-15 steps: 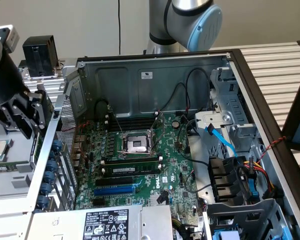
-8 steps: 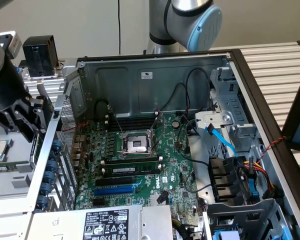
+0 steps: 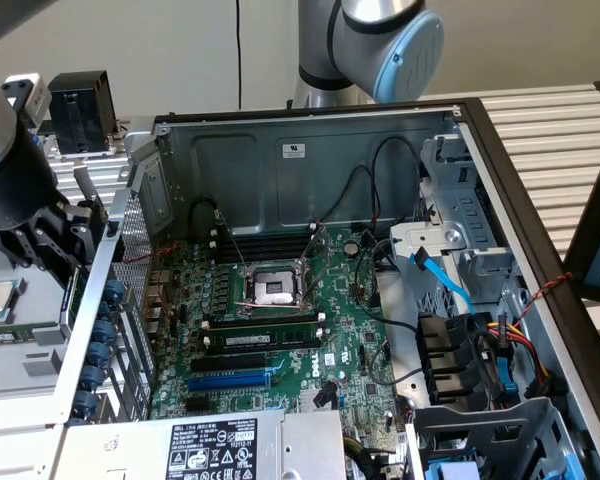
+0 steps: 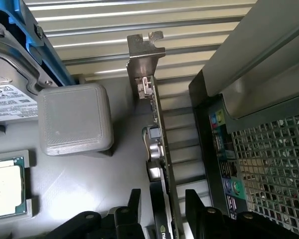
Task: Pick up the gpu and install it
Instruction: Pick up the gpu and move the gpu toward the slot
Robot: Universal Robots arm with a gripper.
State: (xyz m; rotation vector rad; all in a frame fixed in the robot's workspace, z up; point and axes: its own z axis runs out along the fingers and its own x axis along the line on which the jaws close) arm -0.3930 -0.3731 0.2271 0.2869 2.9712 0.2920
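Note:
The gpu (image 4: 159,149) stands on its edge on a grey tray, seen edge-on, with its silver end bracket (image 4: 143,52) at the far end. My gripper (image 4: 163,195) is open and straddles the card, one black finger (image 4: 134,199) on each side, with a small gap to the card on both sides. In the exterior view the gripper (image 3: 68,238) hangs outside the open computer case, at the exterior view's left, just beyond the case's perforated rear wall. The green motherboard (image 3: 280,340) lies inside the case.
A grey block (image 4: 74,119), a loose processor (image 4: 5,184) and a blue-framed drive (image 4: 20,59) lie beside the card. The case's meshed rear panel (image 4: 269,164) is close on its other side. Inside the case are RAM sticks (image 3: 265,335), a blue slot (image 3: 230,380), cables (image 3: 450,290) and a power supply (image 3: 210,445).

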